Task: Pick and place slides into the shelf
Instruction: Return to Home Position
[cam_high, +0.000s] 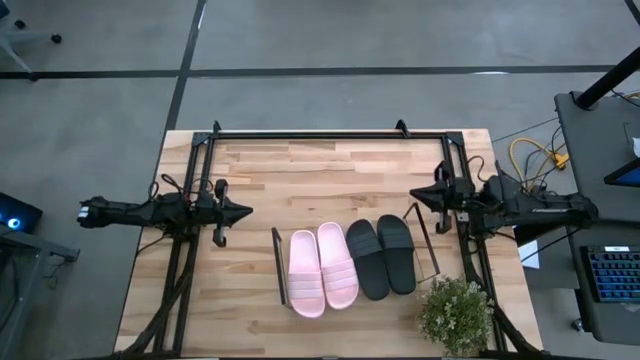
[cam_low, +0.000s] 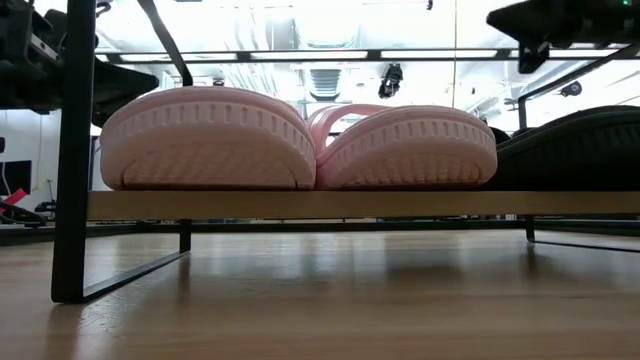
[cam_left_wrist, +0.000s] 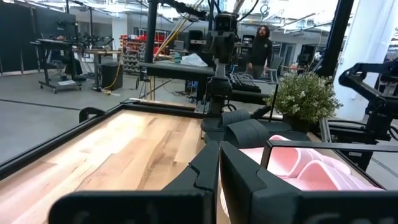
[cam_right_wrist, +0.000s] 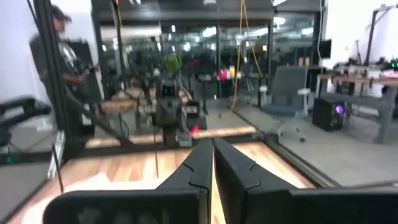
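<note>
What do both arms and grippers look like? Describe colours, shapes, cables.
The left arm and right arm are slim, matte black and jointed, with thin black cables looping alongside. The left gripper and right gripper taper to points; the fingers are black angular wedges.

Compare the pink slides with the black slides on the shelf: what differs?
Colour: the pink slides are pale pink, the black slides matte black. Place: the pink slides fill the shelf's half nearer the left pincer, the black slides the half nearer the right pincer and potted plant. The pink slides reach closer to the table's plant-side edge than the black slides. Shared: all lie strap-up, side by side.
</note>
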